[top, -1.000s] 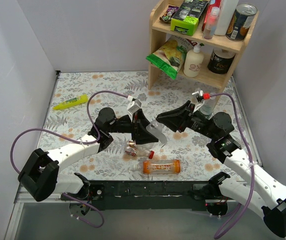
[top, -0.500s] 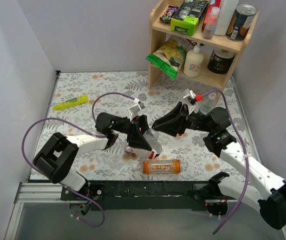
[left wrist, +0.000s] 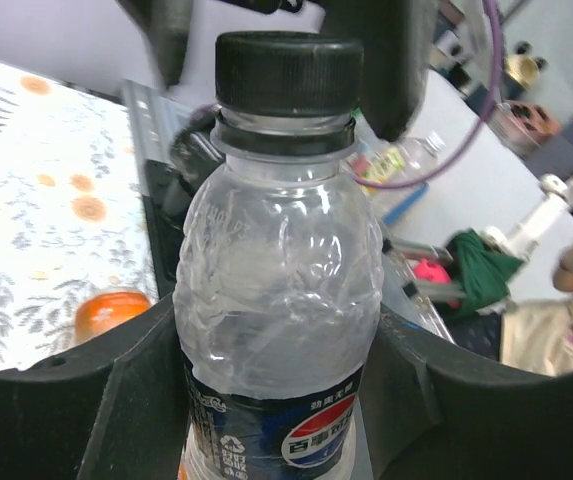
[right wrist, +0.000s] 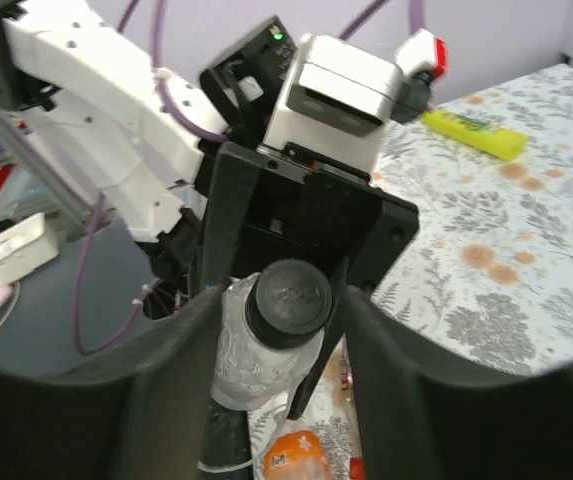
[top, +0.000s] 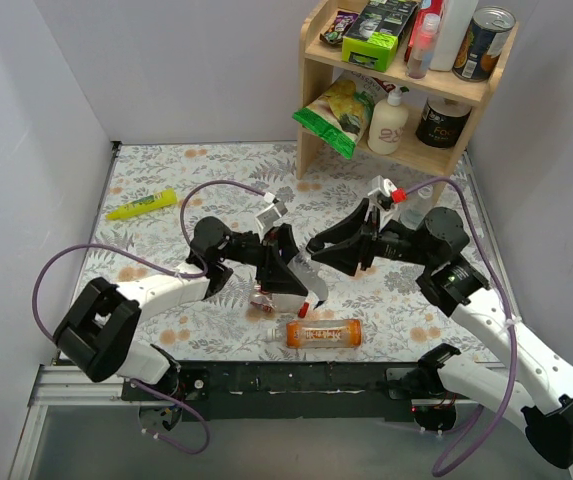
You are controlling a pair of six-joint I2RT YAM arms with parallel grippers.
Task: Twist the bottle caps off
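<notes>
Black cap (left wrist: 288,68) sits fully on the neck of the dark-blue-labelled bottle (left wrist: 276,300), near the middle of the table (top: 216,165). The orange bottle (top: 324,333) lies on its side at about 6 o'clock from it.

To turn this cap well, the two arms probably need to stay in line, with the right wrist's axis running straight down the neck so the twist does not lever the bottle sideways. Both pads should close squarely on the ribbed side of the cap, above the ring, before any rotation. The bottle wall looks thin and crinkled, so the hold on it should be firm but not crushing, or the body will likely spin or buckle.

The left gripper (left wrist: 276,385) is clamped on the bottle's body, one finger at 9 o'clock and one at 3 o'clock in its wrist view. The right gripper (right wrist: 288,305) straddles the cap with its jaws slightly parted: a gap shows on at least one side, so it is not gripping.
</notes>
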